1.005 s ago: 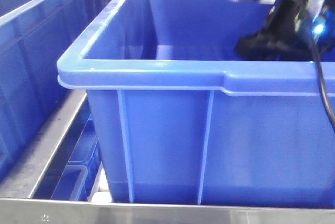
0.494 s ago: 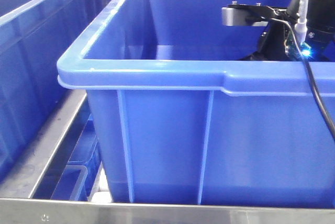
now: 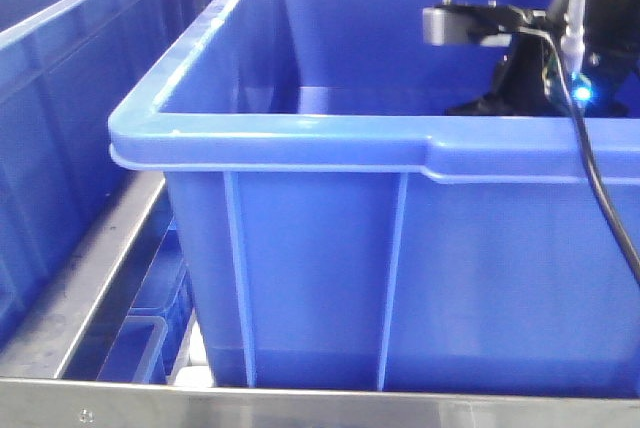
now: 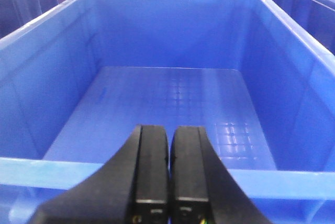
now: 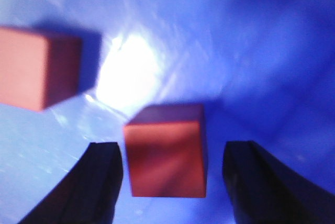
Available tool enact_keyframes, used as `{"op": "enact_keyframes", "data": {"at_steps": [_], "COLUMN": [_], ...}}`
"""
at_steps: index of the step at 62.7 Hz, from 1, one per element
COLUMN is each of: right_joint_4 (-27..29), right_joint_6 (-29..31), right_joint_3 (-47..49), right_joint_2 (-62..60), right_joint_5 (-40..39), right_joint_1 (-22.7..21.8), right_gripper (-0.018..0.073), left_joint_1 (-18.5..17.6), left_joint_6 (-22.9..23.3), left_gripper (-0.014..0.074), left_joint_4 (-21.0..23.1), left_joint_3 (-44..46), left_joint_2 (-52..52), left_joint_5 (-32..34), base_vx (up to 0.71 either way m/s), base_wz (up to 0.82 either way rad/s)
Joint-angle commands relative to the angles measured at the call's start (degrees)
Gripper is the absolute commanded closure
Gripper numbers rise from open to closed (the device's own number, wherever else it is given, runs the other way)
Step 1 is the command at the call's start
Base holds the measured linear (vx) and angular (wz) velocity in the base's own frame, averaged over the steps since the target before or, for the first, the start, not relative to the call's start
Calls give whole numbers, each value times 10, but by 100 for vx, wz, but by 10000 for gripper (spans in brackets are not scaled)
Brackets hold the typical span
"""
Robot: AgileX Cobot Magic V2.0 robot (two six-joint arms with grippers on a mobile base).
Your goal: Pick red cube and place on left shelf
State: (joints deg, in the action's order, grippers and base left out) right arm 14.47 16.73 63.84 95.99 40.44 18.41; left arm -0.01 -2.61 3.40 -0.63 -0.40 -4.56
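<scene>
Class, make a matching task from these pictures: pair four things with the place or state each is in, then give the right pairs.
Things:
1. left claw
2. right claw
3. red cube
4. second red block

States:
A. open
B. off to the left on the crate floor
C. shut, holding nothing
D. between two dark fingers

Pairs: 1-C, 2-A, 3-D, 4-B

The front-facing view sits low and very near the big blue ribbed plastic crate (image 3: 400, 248), looking level at its near wall and rim. The left wrist view looks forward over its own closed black gripper (image 4: 168, 182) into a similar blue crate's gridded floor (image 4: 172, 109). The right wrist view points steeply down, very close and blurred, at a crate floor (image 5: 251, 51). Each view shows blue crate plastic.
</scene>
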Motion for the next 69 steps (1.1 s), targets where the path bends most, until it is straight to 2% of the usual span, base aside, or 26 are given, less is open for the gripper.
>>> {"op": "enact_keyframes", "data": {"at_steps": [1, 6, 10, 24, 28, 54, 69], "right_joint_4": [4, 3, 3, -1, -1, -1, 22], "right_joint_6": [0, 0, 0, 1, 1, 1, 0], "right_joint_3": [22, 20, 16, -44, -72, -278, -383], "right_joint_2": [-52, -83, -109, -235, -273, -550, -710], "right_joint_5": [-16, -29, -44, -123, -142, -287, -287], "right_joint_1": [1, 1, 1, 1, 1, 1, 1], "right_gripper": [33, 75, 144, 520, 496, 503, 503], "left_joint_1": [0, 0, 0, 0, 0, 0, 0], "left_joint_6": [3, 3, 3, 3, 3, 3, 3], "left_gripper": [506, 506, 506, 506, 506, 506, 506], "left_joint_4": [4, 4, 4, 4, 4, 4, 4], "left_joint_3": [-14, -14, -14, -14, -14, -14, -14], "left_joint_2": [-7, -7, -7, -7, -7, -7, -7], "left_joint_5": [38, 38, 38, 38, 38, 38, 38], "base_vx": [0, 0, 0, 0, 0, 0, 0], "base_wz": [0, 0, 0, 0, 0, 0, 0]}}
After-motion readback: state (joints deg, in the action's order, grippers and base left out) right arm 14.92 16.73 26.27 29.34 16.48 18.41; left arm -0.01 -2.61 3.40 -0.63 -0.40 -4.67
